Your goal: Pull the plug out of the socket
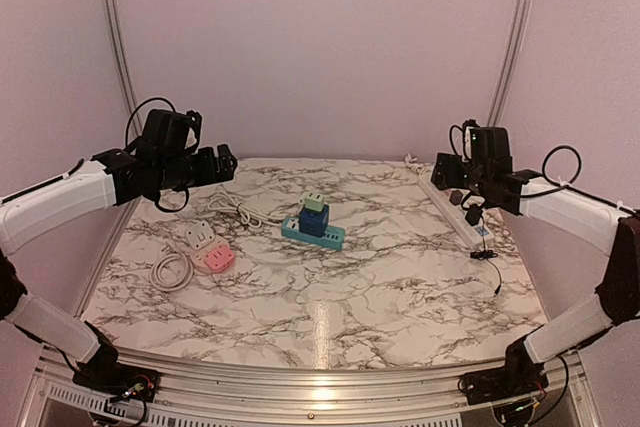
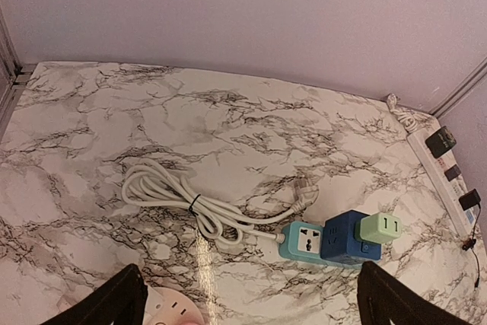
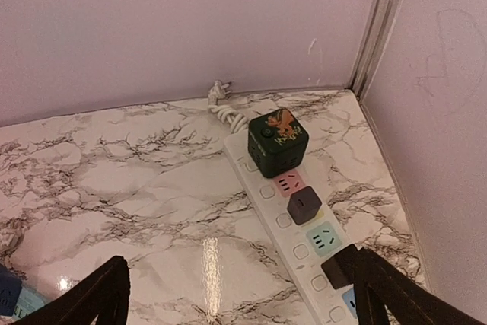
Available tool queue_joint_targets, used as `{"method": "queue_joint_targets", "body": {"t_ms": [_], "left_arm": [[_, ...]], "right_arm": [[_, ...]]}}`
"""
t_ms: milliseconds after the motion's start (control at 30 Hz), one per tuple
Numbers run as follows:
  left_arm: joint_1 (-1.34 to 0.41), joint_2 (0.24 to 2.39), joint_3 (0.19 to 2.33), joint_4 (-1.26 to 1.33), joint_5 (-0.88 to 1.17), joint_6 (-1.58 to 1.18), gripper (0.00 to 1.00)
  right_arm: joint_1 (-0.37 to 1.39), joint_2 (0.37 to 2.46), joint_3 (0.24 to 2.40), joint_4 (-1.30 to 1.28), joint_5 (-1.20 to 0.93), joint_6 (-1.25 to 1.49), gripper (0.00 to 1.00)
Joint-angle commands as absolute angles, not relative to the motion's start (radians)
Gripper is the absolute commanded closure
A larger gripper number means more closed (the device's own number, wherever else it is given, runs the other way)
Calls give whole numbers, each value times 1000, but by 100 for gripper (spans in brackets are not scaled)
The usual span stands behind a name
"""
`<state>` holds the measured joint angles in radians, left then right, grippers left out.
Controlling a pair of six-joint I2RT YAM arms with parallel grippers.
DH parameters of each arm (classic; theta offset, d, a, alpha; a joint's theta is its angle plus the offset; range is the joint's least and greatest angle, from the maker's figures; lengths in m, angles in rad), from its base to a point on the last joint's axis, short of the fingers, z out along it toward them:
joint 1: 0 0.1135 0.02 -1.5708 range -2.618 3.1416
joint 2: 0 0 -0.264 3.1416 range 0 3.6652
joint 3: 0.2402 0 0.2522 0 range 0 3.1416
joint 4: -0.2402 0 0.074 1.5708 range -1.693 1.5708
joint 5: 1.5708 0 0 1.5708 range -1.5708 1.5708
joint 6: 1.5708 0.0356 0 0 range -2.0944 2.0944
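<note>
Plug [image 1: 314, 202] green, on blue adapter [image 1: 313, 221] | left end effector [image 1: 227, 161] apart | right end effector [image 1: 443, 171] apart

left gripper [image 1: 227, 160], right gripper [image 1: 441, 169] raised, jaws spread wide

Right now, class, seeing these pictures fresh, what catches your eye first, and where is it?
The bright stack at mid-table: a teal power strip carrying a dark blue cube adapter with a pale green plug on it. The long white power strip runs along the right edge, a dark green cube plugged in near its far end. At the left lie a pink socket block and a white socket block beside a coiled cable.
</note>
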<state>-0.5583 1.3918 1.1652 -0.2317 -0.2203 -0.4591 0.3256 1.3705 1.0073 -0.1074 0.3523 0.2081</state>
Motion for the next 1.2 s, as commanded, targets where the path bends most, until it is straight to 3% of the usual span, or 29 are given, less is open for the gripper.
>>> {"method": "queue_joint_targets", "body": {"t_ms": [0,233,567,900,1167], "left_arm": [[-558,1364,1185,-256,-225,-442,1],[-558,1357,1182,-285,-191,-450,1],[-558,1364,1187,-292,-146,-456,1],[-558,1362,1184,-291,-131,-456,1],[-558,1366,1177,-278,-124,-461,1]], "right_arm": [[207,1436,1076,-117,229,212,2],[106,1610,1147,-116,172,132,1],[-78,1702,1112,-82,-5,129,2],[-85,1844,1126,-46,-137,183,1],[-57,1821,1031,-9,-212,237,1]]}}
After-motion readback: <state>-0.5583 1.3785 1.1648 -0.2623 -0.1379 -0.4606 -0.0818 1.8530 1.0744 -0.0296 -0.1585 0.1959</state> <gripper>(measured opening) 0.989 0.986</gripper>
